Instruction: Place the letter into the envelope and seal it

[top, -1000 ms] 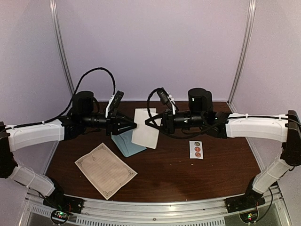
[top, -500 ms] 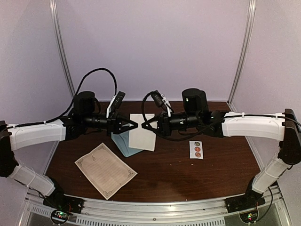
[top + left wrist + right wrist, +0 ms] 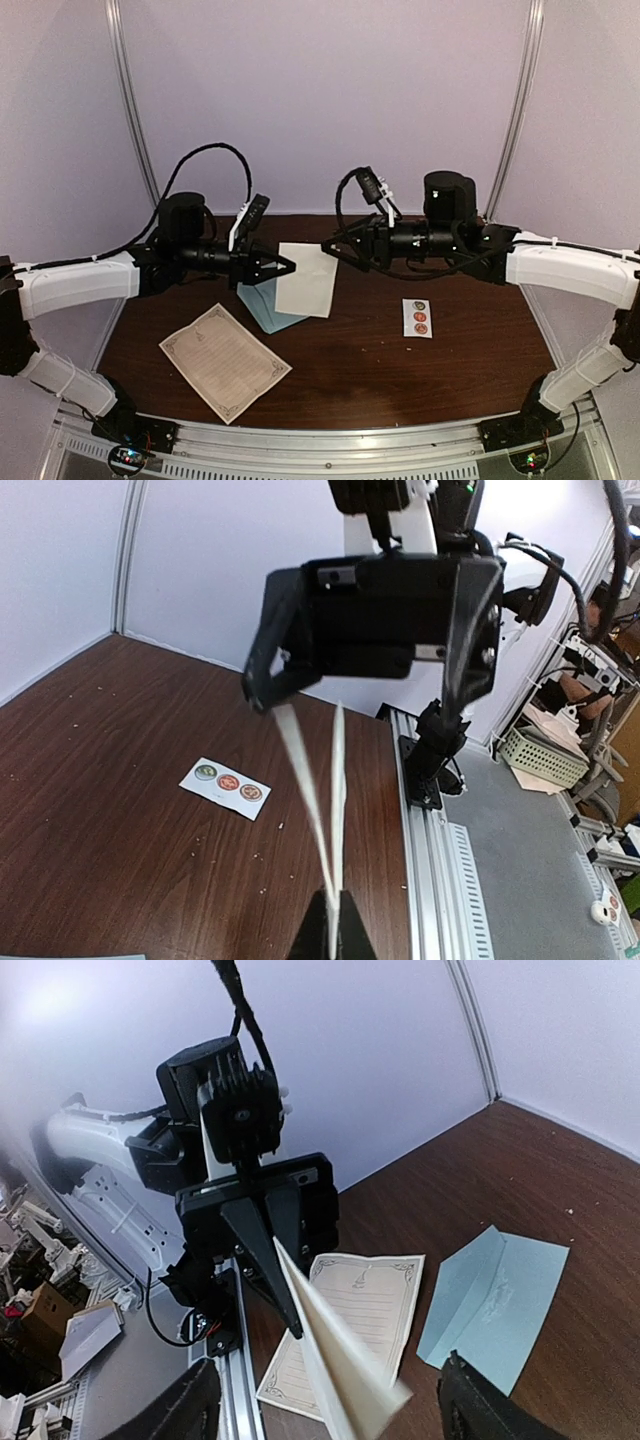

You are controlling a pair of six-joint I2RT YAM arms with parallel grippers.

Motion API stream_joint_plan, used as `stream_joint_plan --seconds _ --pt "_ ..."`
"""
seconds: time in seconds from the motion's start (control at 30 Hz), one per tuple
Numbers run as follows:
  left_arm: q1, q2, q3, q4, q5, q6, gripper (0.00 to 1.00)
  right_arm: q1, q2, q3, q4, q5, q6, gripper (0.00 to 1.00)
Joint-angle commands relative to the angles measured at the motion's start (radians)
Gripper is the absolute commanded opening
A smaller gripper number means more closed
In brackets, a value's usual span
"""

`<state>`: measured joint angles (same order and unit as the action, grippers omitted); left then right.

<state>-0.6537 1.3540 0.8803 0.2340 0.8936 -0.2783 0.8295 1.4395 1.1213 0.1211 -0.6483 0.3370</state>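
The letter (image 3: 225, 360), near the surface's (image 3: 400, 370) front-left corner, looks floppy, so pinch an edge; left hand (image 3: 285, 267) clamps a folded sheet (image 3: 310, 282), right hand (image 3: 330, 250) open.

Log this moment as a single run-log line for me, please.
left gripper: shut on folded sheet | right gripper: open at sheet's far edge | letter, envelope: flat on table

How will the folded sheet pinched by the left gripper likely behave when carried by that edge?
Probably light yet fairly stiff: the folded sheet, pinched at one edge by the left gripper, juts out without drooping. Its leaves splay apart in the left wrist view, so it may spring open.
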Motion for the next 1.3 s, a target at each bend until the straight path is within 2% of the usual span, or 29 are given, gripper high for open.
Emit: stream_joint_plan --seconds 0.0,0.1,0.3,0.43,0.63,0.73,0.87,0.93,1.2,1.27 --pt "-0.046 0.001 0.065 -0.087 0.0 0.109 0.0 -0.041 -0.071 0.002 -0.091 0.037 -0.056 0.82" --pt "-0.082 0.024 0.095 -0.156 0.007 0.158 0.0 -0.047 -0.062 0.066 -0.232 0.004 -0.125 0.89" --pt "-0.14 0.076 0.128 -0.215 0.054 0.2 0.0 -0.002 0.001 0.204 -0.473 -0.065 -0.248 0.91" --pt "-0.161 0.104 0.151 -0.272 0.064 0.228 0.0 0.033 0.034 0.221 -0.51 -0.188 -0.267 0.91" --pt "-0.168 0.114 0.154 -0.275 0.084 0.231 0.0 0.055 0.086 0.231 -0.595 -0.197 -0.302 0.83" --pt "-0.169 0.121 0.16 -0.285 0.085 0.234 0.0 0.066 0.106 0.24 -0.63 -0.202 -0.32 0.69" --pt "-0.169 0.123 0.163 -0.294 0.078 0.238 0.0 0.07 0.107 0.242 -0.635 -0.159 -0.322 0.37" --pt "-0.169 0.125 0.163 -0.294 0.077 0.238 0.0 0.07 0.101 0.242 -0.627 -0.153 -0.321 0.27" --pt "-0.169 0.124 0.166 -0.299 0.069 0.238 0.0 0.071 0.094 0.249 -0.652 -0.134 -0.324 0.01" --pt "-0.169 0.123 0.166 -0.298 0.065 0.238 0.0 0.071 0.091 0.25 -0.663 -0.13 -0.324 0.0"
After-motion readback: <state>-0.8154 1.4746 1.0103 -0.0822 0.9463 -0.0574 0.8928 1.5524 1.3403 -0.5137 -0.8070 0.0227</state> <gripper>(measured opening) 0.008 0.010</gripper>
